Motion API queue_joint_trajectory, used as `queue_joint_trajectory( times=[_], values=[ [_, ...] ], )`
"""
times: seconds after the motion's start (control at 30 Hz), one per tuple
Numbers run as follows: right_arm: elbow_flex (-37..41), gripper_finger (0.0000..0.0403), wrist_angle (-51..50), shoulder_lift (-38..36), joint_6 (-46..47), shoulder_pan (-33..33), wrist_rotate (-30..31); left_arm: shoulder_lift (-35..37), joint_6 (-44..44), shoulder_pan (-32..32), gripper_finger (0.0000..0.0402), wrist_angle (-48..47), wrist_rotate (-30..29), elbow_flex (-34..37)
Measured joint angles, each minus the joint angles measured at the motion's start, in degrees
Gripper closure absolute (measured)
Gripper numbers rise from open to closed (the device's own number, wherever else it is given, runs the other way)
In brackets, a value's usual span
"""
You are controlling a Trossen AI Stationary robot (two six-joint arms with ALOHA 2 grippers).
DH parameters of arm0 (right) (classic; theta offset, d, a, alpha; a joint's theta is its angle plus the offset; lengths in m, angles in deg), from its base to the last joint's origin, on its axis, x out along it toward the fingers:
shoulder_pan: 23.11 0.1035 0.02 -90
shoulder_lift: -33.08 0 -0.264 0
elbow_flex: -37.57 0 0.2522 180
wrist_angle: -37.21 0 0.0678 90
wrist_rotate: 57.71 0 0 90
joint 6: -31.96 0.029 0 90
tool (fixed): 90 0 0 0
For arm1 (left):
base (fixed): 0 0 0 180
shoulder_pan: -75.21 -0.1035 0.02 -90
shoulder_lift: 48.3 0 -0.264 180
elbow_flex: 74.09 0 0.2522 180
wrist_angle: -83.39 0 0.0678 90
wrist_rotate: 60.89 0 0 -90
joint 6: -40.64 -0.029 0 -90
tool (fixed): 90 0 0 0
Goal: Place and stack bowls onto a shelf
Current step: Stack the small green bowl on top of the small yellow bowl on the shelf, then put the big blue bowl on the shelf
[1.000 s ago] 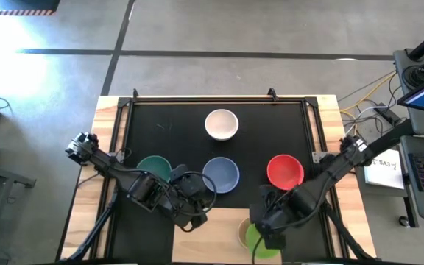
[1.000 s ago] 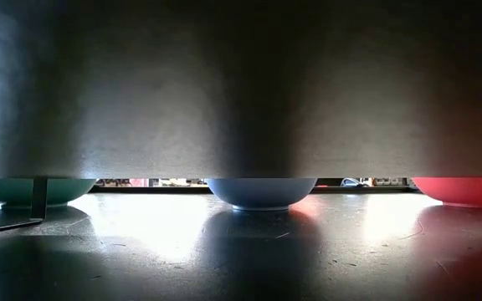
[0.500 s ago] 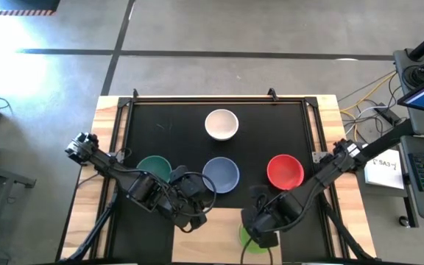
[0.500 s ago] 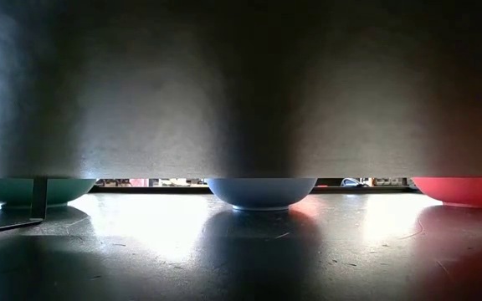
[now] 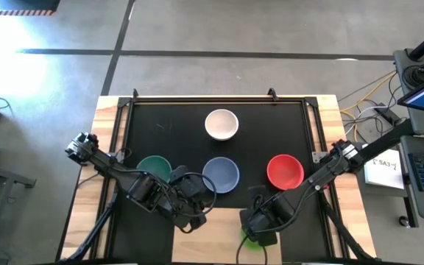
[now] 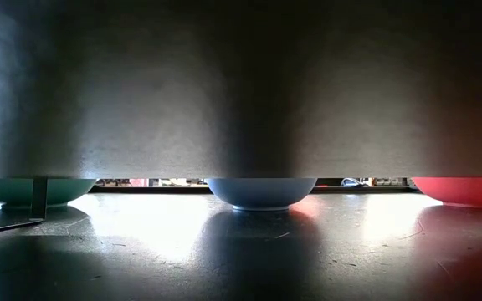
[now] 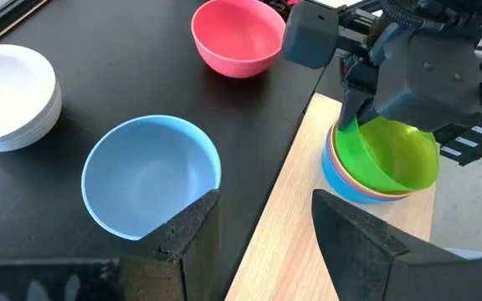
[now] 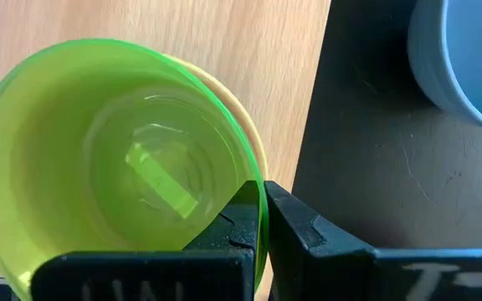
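Observation:
My right gripper point(image 8: 264, 219) is shut on the bright green bowl point(image 8: 115, 159), which sits tilted on top of a stack of smaller bowls point(image 7: 346, 182) on the pale wooden shelf point(image 7: 287, 226) at the table's near edge. A yellow rim point(image 8: 254, 144) shows under the green bowl. My left gripper point(image 7: 264, 238) is open and holds nothing; it hovers at the shelf's left part, next to the pale blue bowl point(image 5: 221, 174). The white point(image 5: 221, 124), teal point(image 5: 154, 169) and red point(image 5: 285, 171) bowls rest on their bases on the black mat. My right gripper pinches the green bowl's rim point(image 8: 256, 191) on the side toward the black mat, one finger inside the bowl and one outside. The fingers come from above, slanting down. The bowl sits tilted in the stack's top bowl; whether it rests fully there, I cannot tell.
The black mat point(image 5: 168, 125) covers most of the table, with wooden side strips point(image 5: 107, 132) left and right. The low view shows only the teal point(image 6: 23, 191), pale blue point(image 6: 260, 192) and red point(image 6: 463, 191) bowls under a dark overhang. Cables and a desk stand beyond the table's right edge.
My right gripper has moved toward the table's left along the shelf, carrying the green bowl with it. The bowl now covers the yellowish bowl that showed beside it a second ago. The left arm has kept still.

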Motion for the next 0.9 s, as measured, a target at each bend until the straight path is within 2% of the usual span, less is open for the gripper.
queue_joint_trajectory(
  times=[0.2, 0.5, 0.6, 0.73, 0.9],
  values=[
    [-0.01, 0.0374, 0.38, -0.3, 1.4, 0.0, -2.27, 0.0, 0.0, 0.0, 0.0232, -0.07, 0.04, 0.0],
    [-0.02, 0.0292, -2.02, -2.29, 2.3, 0.0, -2.72, 0.0, 0.0, 0.0, 0.0232, -0.65, -0.07, 0.0],
    [-0.76, 0.0274, -4.07, -4.36, 3.3, 0.0, -2.48, -0.49, 0.09, -0.4, 0.0232, -1.22, -2.25, 0.0],
    [-0.95, 0.0266, -4.06, -8.37, 4.25, 0.02, 1.84, -1.75, 1.2, -2.95, 0.0232, -2.84, -2.97, 0.0],
    [-0.95, 0.0271, -4.1, -13.02, 5.22, -0.28, 6.93, -4.07, 3.54, -8.1, 0.0232, -7.48, 0.52, 0.01]
  ],
)
